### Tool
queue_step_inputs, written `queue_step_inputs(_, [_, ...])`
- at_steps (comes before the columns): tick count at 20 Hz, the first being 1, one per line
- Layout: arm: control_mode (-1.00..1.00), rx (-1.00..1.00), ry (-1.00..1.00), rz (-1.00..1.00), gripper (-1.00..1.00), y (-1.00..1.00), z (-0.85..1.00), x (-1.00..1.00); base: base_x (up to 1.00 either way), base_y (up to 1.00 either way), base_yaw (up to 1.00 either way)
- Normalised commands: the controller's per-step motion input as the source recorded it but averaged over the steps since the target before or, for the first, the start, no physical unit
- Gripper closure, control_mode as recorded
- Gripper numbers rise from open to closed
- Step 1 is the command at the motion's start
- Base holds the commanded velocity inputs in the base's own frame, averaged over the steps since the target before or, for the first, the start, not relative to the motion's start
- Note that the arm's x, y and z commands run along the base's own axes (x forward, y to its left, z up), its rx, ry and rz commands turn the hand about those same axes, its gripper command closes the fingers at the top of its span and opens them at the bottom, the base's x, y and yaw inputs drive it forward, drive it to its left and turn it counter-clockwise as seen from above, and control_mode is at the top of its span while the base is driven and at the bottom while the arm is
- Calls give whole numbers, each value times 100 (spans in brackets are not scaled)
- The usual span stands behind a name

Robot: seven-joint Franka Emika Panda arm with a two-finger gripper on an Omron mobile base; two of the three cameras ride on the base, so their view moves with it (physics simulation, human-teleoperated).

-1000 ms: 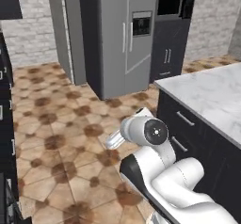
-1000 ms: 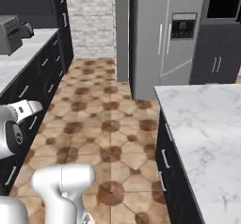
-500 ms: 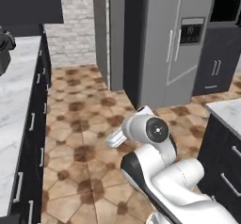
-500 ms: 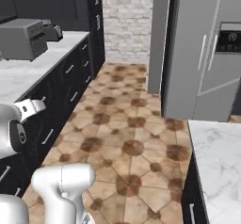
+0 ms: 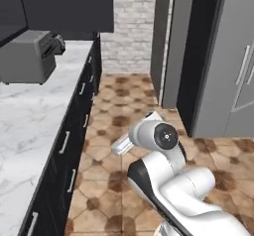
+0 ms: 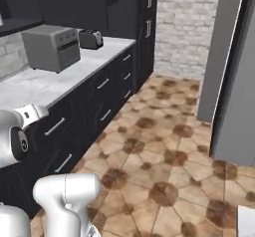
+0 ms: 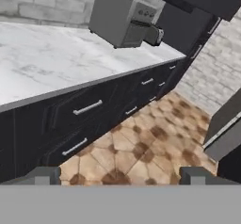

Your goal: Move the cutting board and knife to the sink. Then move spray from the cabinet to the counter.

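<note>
Glossy white, rounded arm (image 5: 173,190) segments; dark grey circular joint cap (image 5: 164,137) with small central mark; black seam bands between segments.

Even, soft rendered light throughout, faint shadows, slightly coarse and blurry (no glare anywhere).

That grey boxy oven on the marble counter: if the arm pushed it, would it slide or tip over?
The grey oven looks wider than tall and sits flat on the counter, so it would probably slide rather than tip. It seems a solid metal box, likely heavy for its size. The marble looks smooth, so a firm push might shift it.
</note>
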Motion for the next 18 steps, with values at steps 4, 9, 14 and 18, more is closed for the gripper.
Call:
queue_step_inputs(4, [100,0,0,0,-100,0,0,0,100,-28,46])
queue_step_inputs(9, [100,0,0,0,-100,0,0,0,100,-27,47])
queue_step_inputs(14, [100,0,0,0,-100,0,0,0,100,-22,51])
queue_step_inputs(18, [100,0,0,0,-100,0,0,0,88,-27,53])
